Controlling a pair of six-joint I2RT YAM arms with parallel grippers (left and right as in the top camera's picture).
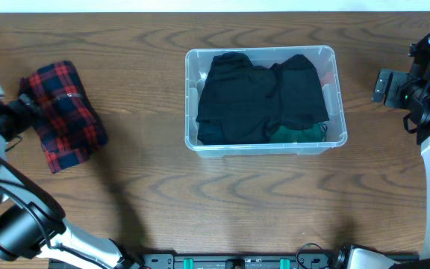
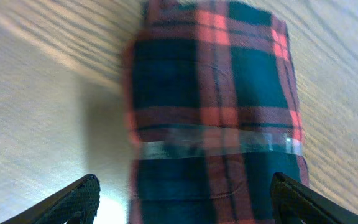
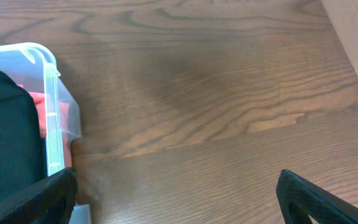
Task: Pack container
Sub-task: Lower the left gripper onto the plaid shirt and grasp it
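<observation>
The clear plastic container (image 1: 263, 50) stands at the table's middle, filled with black garments (image 1: 260, 97) and a green one (image 1: 298, 133). A folded red and dark plaid cloth (image 1: 64, 113) lies on the table far to the left. My left gripper (image 1: 22, 110) is at that cloth's left end. In the left wrist view the gripper (image 2: 185, 202) is open, the plaid cloth (image 2: 213, 93) reaching down between its spread fingers. My right gripper (image 1: 379, 86) hangs open to the right of the container. In its wrist view this gripper (image 3: 176, 199) has only bare wood between its fingers, beside the container's corner (image 3: 50, 62).
A strip of clear tape (image 2: 222, 140) crosses the plaid cloth. Something pink (image 3: 37, 115) shows against the container's right wall under the black garment (image 3: 5, 137). Dark wooden table (image 1: 200, 194) stretches round the container, and a pale wall edge (image 3: 353, 37) runs at the far right.
</observation>
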